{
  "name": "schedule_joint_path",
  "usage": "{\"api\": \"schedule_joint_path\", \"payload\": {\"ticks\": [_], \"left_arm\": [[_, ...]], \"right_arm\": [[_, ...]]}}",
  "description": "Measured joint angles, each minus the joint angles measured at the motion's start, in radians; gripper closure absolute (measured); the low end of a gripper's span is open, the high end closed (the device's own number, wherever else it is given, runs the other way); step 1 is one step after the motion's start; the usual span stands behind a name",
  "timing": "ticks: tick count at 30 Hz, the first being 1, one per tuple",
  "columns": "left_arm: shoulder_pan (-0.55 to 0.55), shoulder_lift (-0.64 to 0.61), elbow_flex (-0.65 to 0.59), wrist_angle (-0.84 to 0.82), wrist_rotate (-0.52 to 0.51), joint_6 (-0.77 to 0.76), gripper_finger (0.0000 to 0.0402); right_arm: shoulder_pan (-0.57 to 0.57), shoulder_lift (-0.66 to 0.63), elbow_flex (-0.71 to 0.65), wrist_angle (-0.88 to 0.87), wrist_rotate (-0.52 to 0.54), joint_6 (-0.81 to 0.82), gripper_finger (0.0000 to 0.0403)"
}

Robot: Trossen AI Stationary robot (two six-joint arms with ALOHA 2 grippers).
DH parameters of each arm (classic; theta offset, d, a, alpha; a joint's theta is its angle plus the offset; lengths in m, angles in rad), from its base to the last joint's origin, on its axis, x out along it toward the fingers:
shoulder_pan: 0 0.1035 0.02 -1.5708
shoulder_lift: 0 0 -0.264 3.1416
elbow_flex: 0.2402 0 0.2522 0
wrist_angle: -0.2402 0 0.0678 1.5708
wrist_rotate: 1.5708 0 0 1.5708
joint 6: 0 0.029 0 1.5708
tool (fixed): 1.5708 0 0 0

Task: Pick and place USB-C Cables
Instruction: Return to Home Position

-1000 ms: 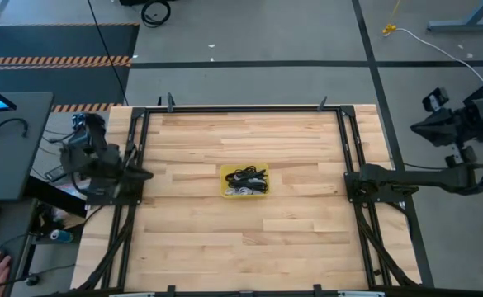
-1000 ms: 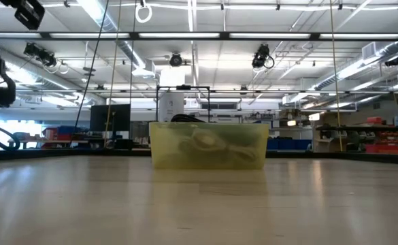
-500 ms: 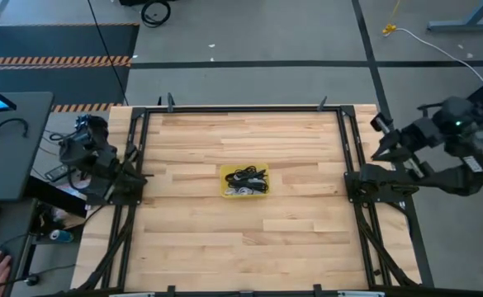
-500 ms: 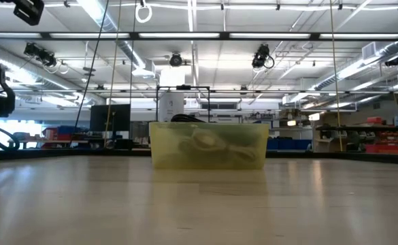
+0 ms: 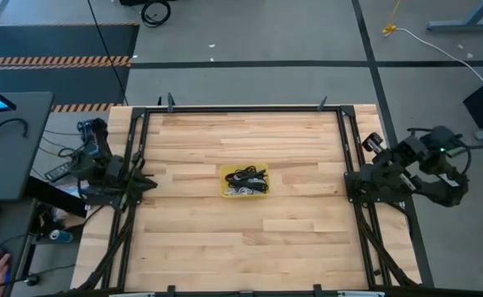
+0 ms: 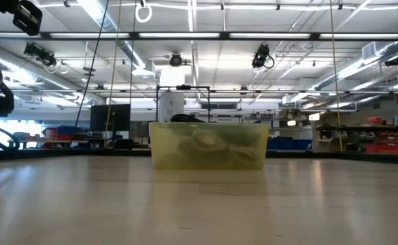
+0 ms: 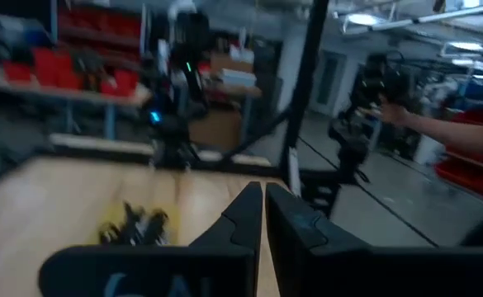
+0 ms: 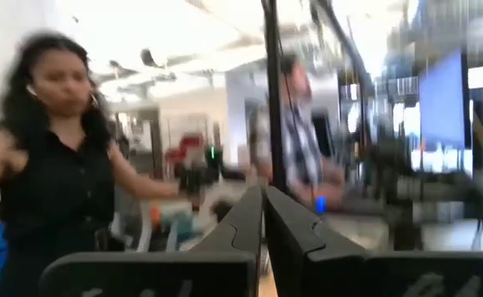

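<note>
The USB-C cables (image 5: 245, 178), black and light grey bundles, lie heaped in a small yellow bin (image 5: 224, 191) at the middle of the wooden table. In the low view they show dimly through the bin's translucent wall (image 6: 207, 145). The left wrist view sees the cables (image 7: 135, 225) ahead. My left gripper (image 7: 263, 200) is shut and empty, at the table's left edge (image 5: 144, 182). My right gripper (image 8: 263, 204) is shut and empty too. Its arm (image 5: 406, 158) hangs over the frame beyond the table's right edge.
A black metal frame (image 5: 241, 108) runs round the table. Bare wood lies on every side of the bin. People stand in the room beyond the table (image 8: 55, 165), and one person's arm (image 7: 460, 132) shows past the frame. A desk with a screen (image 5: 2, 140) stands to the left.
My right arm has swung in from well outside the table's right edge toward the table and come down to the frame by that edge. My left arm has shifted a little at the left edge and turned slightly. The bin and cables have stayed put.
</note>
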Motion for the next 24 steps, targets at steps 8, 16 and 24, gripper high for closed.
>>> {"api": "schedule_joint_path", "payload": {"ticks": [8,16,24], "left_arm": [[0.124,0.000,-0.115,0.286,-0.016,0.236,0.0377],[0.330,0.001,-0.238,0.453,0.097,0.226,0.0377],[0.515,0.002,-0.319,0.588,0.330,0.209,0.0377]], "right_arm": [[-0.001,-0.005,0.012,-0.250,0.232,-0.120,0.0380],[-0.001,-0.003,0.019,-0.348,0.393,-0.197,0.0380],[-0.001,-0.003,0.014,-0.341,0.471,-0.205,0.0380]]}}
